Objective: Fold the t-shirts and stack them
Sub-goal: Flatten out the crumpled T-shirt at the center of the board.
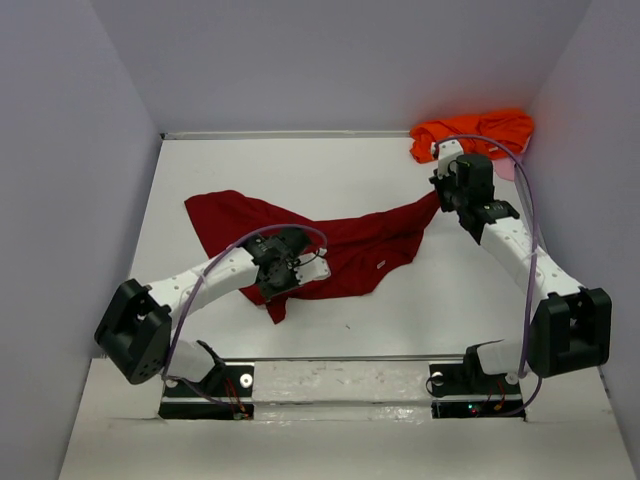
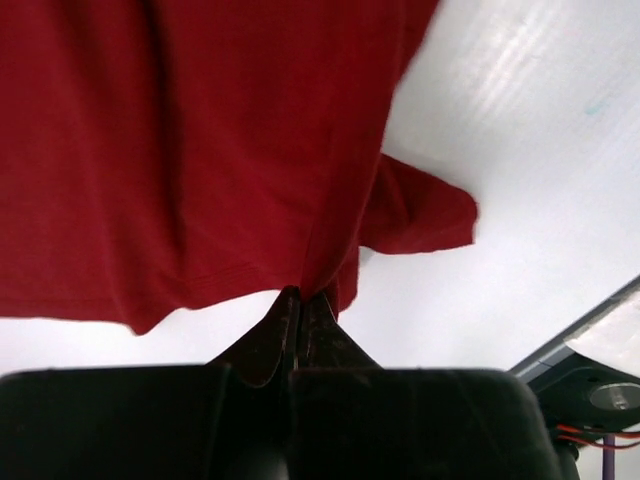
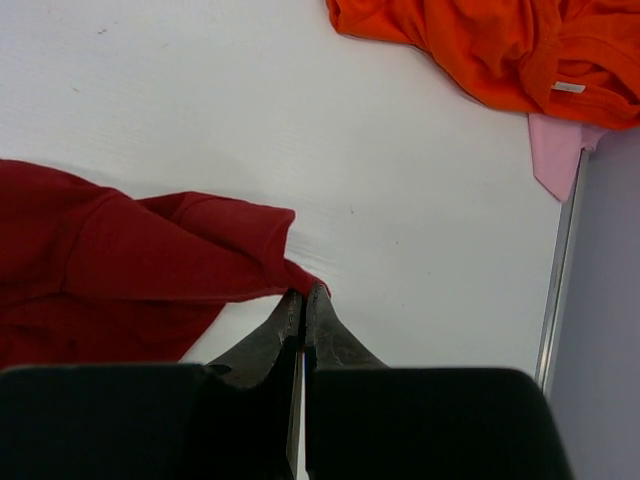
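The dark crimson t-shirt (image 1: 340, 240) lies spread and rumpled across the middle of the table. My left gripper (image 2: 301, 296) is shut on a fold near its lower left hem (image 2: 200, 180), close to the near edge. At the shirt's right corner (image 3: 130, 270), my right gripper (image 3: 304, 292) is shut on the pinched cloth tip, stretched toward the back right. The bright orange t-shirt (image 1: 475, 132) sits bunched in the back right corner, also seen in the right wrist view as an orange heap (image 3: 480, 45).
A bit of pink cloth (image 3: 555, 155) peeks out under the orange shirt by the right wall (image 1: 580, 150). White walls enclose the table on three sides. A metal strip (image 1: 340, 358) runs along the near edge between the arm bases.
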`<act>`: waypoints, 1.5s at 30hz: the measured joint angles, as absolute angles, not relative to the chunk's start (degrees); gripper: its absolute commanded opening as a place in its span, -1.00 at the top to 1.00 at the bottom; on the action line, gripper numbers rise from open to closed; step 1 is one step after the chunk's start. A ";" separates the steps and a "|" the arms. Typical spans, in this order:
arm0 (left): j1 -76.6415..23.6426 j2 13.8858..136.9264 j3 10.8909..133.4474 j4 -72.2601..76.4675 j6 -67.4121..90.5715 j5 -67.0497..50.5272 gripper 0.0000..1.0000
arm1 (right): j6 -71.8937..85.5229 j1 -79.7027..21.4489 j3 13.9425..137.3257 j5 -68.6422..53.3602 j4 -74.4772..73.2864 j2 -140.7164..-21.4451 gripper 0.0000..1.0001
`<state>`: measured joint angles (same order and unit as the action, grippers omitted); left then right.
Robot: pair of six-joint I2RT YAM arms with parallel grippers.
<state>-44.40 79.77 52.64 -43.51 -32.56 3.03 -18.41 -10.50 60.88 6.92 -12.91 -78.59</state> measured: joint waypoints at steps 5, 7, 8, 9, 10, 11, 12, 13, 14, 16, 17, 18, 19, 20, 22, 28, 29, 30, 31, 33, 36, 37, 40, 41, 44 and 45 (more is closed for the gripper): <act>-37.89 75.35 57.74 -40.40 -32.36 2.92 1.00 | -17.87 -10.13 59.42 6.72 -12.95 -73.23 1.00; -33.34 71.55 61.01 -35.97 -31.77 2.13 1.00 | -17.39 -10.15 59.40 5.98 -12.73 -69.06 1.00; -31.09 69.45 61.98 -33.89 -31.59 1.76 1.00 | -17.12 -10.13 59.40 5.52 -12.53 -67.07 1.00; -28.97 67.18 62.43 -31.46 -31.22 1.61 1.00 | -16.86 -10.09 59.40 5.15 -12.32 -65.04 1.00; -26.24 64.18 62.54 -29.02 -30.79 1.30 1.00 | -16.71 -10.07 59.42 4.91 -12.12 -63.66 1.00; -24.43 61.87 62.70 -27.40 -30.50 1.26 1.00 | -16.58 -9.78 59.42 4.45 -11.79 -61.80 1.00; -22.70 59.68 62.72 -25.98 -30.13 1.48 1.00 | -16.45 -9.56 59.42 4.08 -11.49 -60.64 1.00; -20.88 57.47 62.76 -24.27 -30.00 1.58 1.00 | -16.25 -9.30 59.42 4.01 -11.35 -59.92 1.00; -18.76 55.42 62.76 -22.68 -29.91 1.63 1.00 | -16.16 -8.80 59.42 3.86 -11.27 -58.96 1.00; -15.92 52.25 62.76 -19.94 -29.87 2.02 1.00 | -15.90 -8.16 59.42 3.53 -11.27 -58.11 1.00; -14.20 50.70 62.76 -18.52 -29.98 2.11 1.00 | -15.84 -7.92 59.42 3.18 -11.29 -57.80 1.00; -12.99 49.56 62.76 -17.56 -30.11 2.17 1.00 | -15.79 -7.86 59.42 2.94 -11.29 -57.63 1.00; -11.81 48.42 62.76 -16.40 -30.15 2.48 1.00 | -15.77 -7.84 59.51 2.74 -11.51 -57.41 1.00; -11.09 47.75 62.76 -15.77 -30.17 2.66 1.00 | -15.68 -7.84 59.70 2.50 -11.77 -57.17 1.00; -9.58 46.15 62.76 -14.68 -30.13 2.94 1.00 | -15.53 -7.86 60.95 1.98 -12.64 -56.60 1.00; -8.56 42.78 64.12 -12.91 -28.42 5.48 1.00 | -14.04 -7.86 69.89 -0.10 -17.23 -54.26 1.00; -8.54 42.57 64.88 -12.84 -28.03 5.72 1.00 | -13.76 -7.86 72.12 -0.91 -18.13 -53.67 1.00; -8.51 42.39 65.58 -12.84 -27.83 5.91 1.00 | -13.65 -7.86 73.80 -1.43 -19.03 -53.34 1.00; -8.49 42.13 66.26 -12.93 -27.62 6.07 1.00 | -13.39 -7.86 75.64 -2.11 -19.70 -52.90 1.00; -8.40 41.30 67.90 -13.08 -27.31 6.04 1.00 | -13.04 -7.86 79.29 -3.18 -21.30 -51.59 1.00; -7.68 39.57 69.63 -13.23 -26.87 5.91 1.00 | -12.38 -7.86 81.84 -4.21 -23.77 -49.43 1.00; -7.33 38.70 70.28 -13.50 -26.61 5.63 1.00 | -12.21 -7.86 82.52 -4.40 -24.75 -48.42 1.00; -6.72 36.93 71.13 -13.87 -26.22 4.89 1.00 | -12.03 -7.73 83.55 -4.67 -27.03 -46.54 1.00; -6.42 36.07 71.85 -14.02 -25.93 4.51 1.00 | -11.99 -7.35 84.18 -4.78 -27.92 -45.74 1.00; -5.74 35.70 74.26 -13.96 -25.32 3.88 1.00 | -11.73 -6.63 86.94 -5.26 -29.23 -45.71 1.00; -5.50 36.03 75.26 -13.93 -25.08 3.62 1.00 | -11.53 -6.42 88.14 -5.54 -29.82 -46.22 1.00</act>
